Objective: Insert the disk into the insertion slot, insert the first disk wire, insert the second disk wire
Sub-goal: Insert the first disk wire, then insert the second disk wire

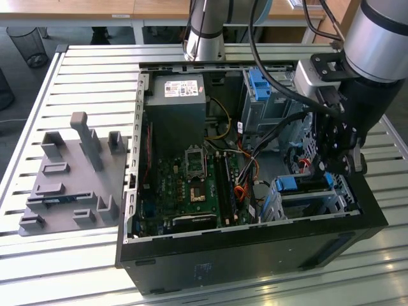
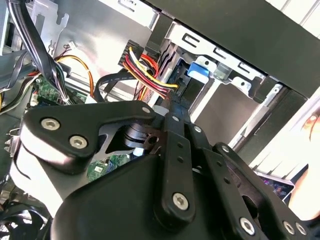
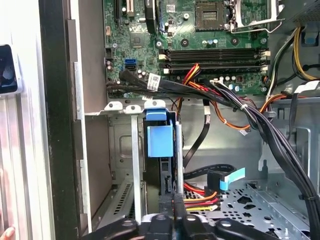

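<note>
Counts: 1 open computer case (image 1: 242,255), 1 motherboard (image 1: 191,185), 1 power supply (image 1: 175,108), 1 disk (image 1: 299,184) in blue caddy, 1 grey cage (image 1: 258,102) with blue tab, 1 grey fixture plate (image 1: 70,185) at the exterior view's left, 1 mesh bin (image 1: 27,44), 1 gripper (image 1: 331,171).

**Robotics lab with a test bench**

A robot arm (image 1: 376,38) rises from the far edge of a slatted metal table (image 1: 83,70). An opened desktop computer (image 1: 255,255) lies across the middle of the table, its circuit board (image 3: 200,35) bare. A grey moulded fixture plate (image 1: 70,191) sits toward the exterior view's left edge. Beyond the table are wooden desks (image 1: 95,7) and a wire wastebasket (image 1: 29,43) on the floor.
</note>
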Controlling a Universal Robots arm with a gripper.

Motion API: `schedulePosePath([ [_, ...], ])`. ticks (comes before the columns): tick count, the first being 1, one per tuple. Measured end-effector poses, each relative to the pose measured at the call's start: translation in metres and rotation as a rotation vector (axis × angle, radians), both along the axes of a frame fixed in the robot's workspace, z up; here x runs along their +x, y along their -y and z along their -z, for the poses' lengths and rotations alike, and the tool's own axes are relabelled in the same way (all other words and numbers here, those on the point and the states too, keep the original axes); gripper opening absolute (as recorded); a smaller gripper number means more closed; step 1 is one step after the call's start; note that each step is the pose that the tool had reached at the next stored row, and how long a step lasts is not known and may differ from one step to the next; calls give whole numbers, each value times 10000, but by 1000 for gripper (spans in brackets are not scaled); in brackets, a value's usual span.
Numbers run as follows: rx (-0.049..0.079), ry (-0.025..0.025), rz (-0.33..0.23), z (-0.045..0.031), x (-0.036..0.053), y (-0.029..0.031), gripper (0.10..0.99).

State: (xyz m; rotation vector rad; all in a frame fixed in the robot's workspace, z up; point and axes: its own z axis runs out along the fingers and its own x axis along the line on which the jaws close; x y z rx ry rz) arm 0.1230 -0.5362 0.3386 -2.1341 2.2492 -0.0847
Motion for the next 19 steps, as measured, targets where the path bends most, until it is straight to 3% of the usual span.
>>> schedulePosePath([
  [1, -1, -33, 0, -5, 5, 0, 106],
  [5, -2, -78, 1, -19, 8, 0, 106],
  [19, -3, -93, 0, -44, 9, 0, 106],
])
